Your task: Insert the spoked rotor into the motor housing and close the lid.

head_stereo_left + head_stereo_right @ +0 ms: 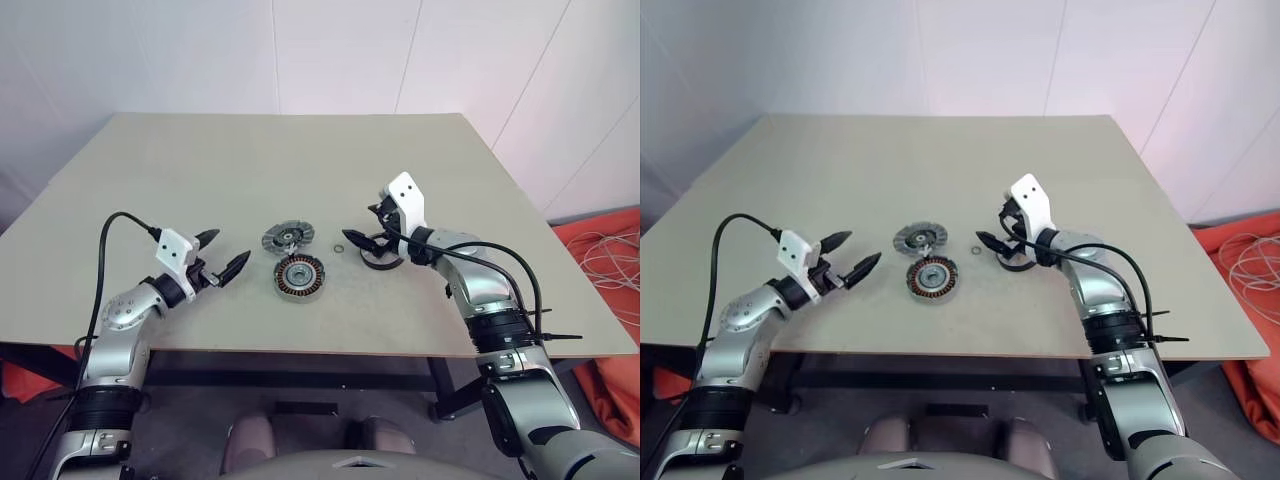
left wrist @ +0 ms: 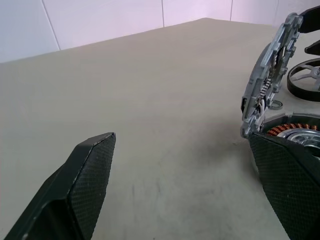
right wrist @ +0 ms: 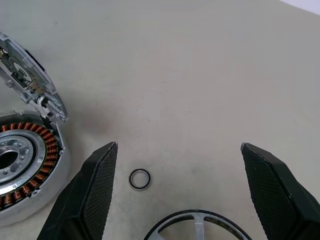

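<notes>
The motor housing, a ring of copper windings around a silver centre, lies open near the table's front middle. Its ribbed silver lid stands tilted up at the housing's far edge. The spoked rotor, with its dark rim, lies flat on the table to the right of the housing. My right gripper hangs open just over the rotor, pointing left with nothing between its fingers. My left gripper is open and empty, left of the housing and pointing toward it.
A tiny thin ring lies on the table between the lid and the rotor, in front of my right gripper's fingers. The tan table stretches bare to its far edge. Orange cloth and cables lie on the floor at right.
</notes>
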